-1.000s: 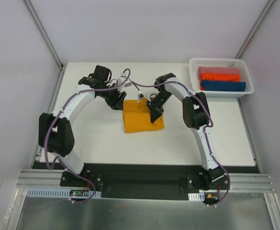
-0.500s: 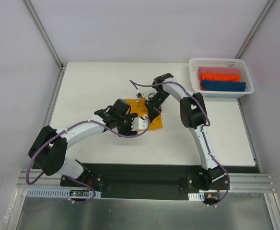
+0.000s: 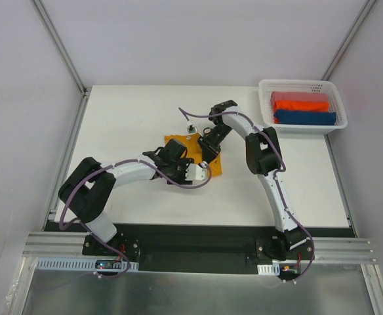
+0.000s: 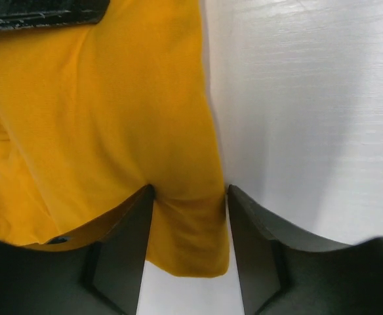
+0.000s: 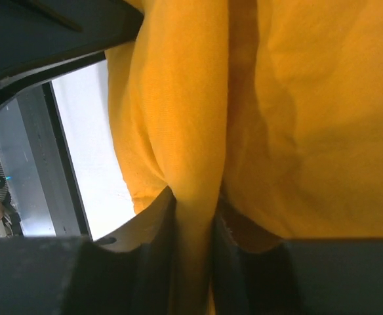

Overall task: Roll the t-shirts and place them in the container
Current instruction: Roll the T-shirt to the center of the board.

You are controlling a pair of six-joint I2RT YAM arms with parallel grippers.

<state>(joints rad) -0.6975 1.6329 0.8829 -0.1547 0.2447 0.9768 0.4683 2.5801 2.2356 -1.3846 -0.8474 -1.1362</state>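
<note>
The mustard-yellow t-shirt lies bunched mid-table, mostly covered by both grippers. My left gripper reaches in from the left at the shirt's near left corner. In the left wrist view the t-shirt fills the left half, and my left gripper stands open astride its corner, cloth lying flat between the fingers. My right gripper comes down onto the shirt from the far side. In the right wrist view my right gripper is shut on a raised fold of the t-shirt.
A white basket stands at the back right corner, holding a red-orange rolled cloth and a blue one. White table lies to the right of the shirt. Grey walls enclose the table's sides.
My left arm swung from the shirt's far left corner round to its near left corner. The shirt looks about the same size. The right gripper stayed on the cloth.
</note>
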